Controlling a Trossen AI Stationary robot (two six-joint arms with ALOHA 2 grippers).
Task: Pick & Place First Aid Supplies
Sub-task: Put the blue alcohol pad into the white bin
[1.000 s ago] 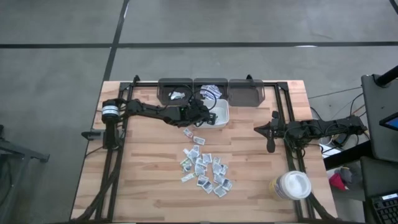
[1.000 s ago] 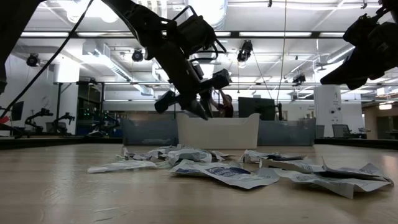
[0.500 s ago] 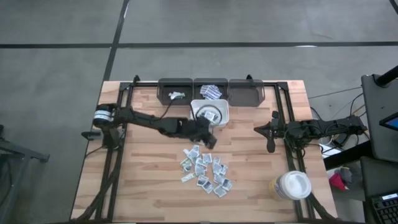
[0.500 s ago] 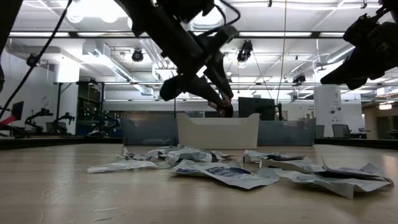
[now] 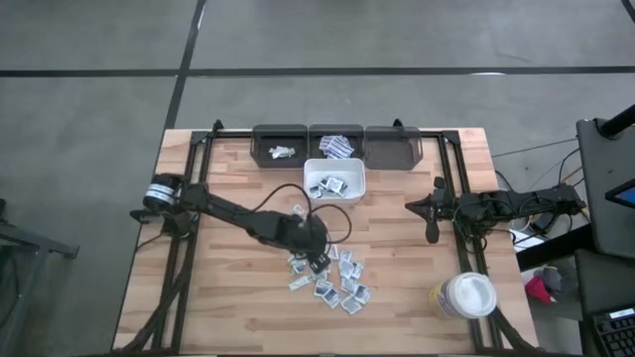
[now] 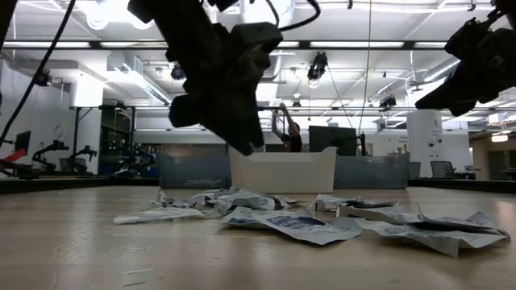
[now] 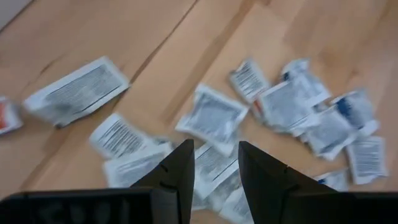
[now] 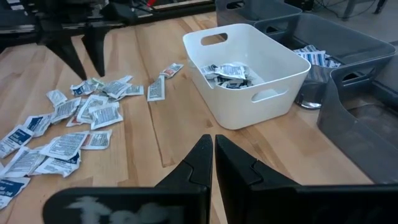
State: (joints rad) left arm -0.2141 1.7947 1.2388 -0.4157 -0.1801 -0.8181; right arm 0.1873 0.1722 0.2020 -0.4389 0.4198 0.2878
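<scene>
Left end effector [image 5: 316, 248]: I see it hanging over the far part of the sachet pile, fingers [image 7: 180, 171] spread apart with a gap between them, nothing held.
Sachets [image 5: 329, 273]: loose scatter of small white packets with blue-grey print on the bench [image 5: 228, 297], mid-bench, on the near side of the white bin; several lie directly under the left fingers in my left wrist view.
One sachet [image 8: 156, 90]: lies apart from the pile, between it and the white bin.
White bin [image 5: 334, 181]: stands just in front of the dark trays; a few sachets lie inside it.
Dark trays [image 5: 337, 145]: three in a row at the far edge; left tray holds a small white item, middle tray holds blue-printed packets, right tray is empty.
Right end effector [image 5: 431, 220]: waits at the right side of the bench, well apart from the pile, fingers [image 8: 202, 158] pressed together, empty.
White tub [image 5: 464, 296]: round, lidded, at the near right corner.
Low view: the left arm's wrist [image 6: 218, 80] hangs above the crumpled packets.
</scene>
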